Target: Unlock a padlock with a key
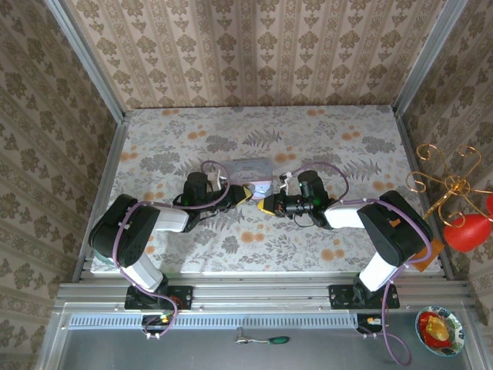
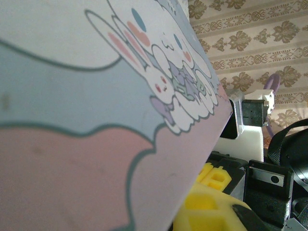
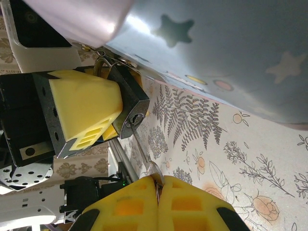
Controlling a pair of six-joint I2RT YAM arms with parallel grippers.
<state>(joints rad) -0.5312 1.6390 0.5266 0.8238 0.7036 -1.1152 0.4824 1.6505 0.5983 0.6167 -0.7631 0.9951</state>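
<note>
The small dark padlock (image 3: 131,98) is clamped between the yellow fingers of my left gripper (image 3: 115,118), its silvery shackle (image 3: 102,65) up against the edge of the pale-blue cartoon tin (image 3: 216,43). A silvery key (image 3: 142,147) has its blade in the keyhole on the padlock's underside. My right gripper (image 3: 158,185) is shut on the key's head. Seen from above, the left gripper (image 1: 246,195) and right gripper (image 1: 265,204) meet tip to tip just in front of the tin (image 1: 253,169). In the left wrist view the tin (image 2: 96,96) looms close over one yellow finger (image 2: 209,211).
The floral tabletop (image 1: 308,139) is walled on three sides by patterned panels. A red and gold ornament (image 1: 462,223) hangs outside the right wall. A green-handled screwdriver (image 1: 269,340) and a small bowl (image 1: 439,330) lie below the rail at the near edge.
</note>
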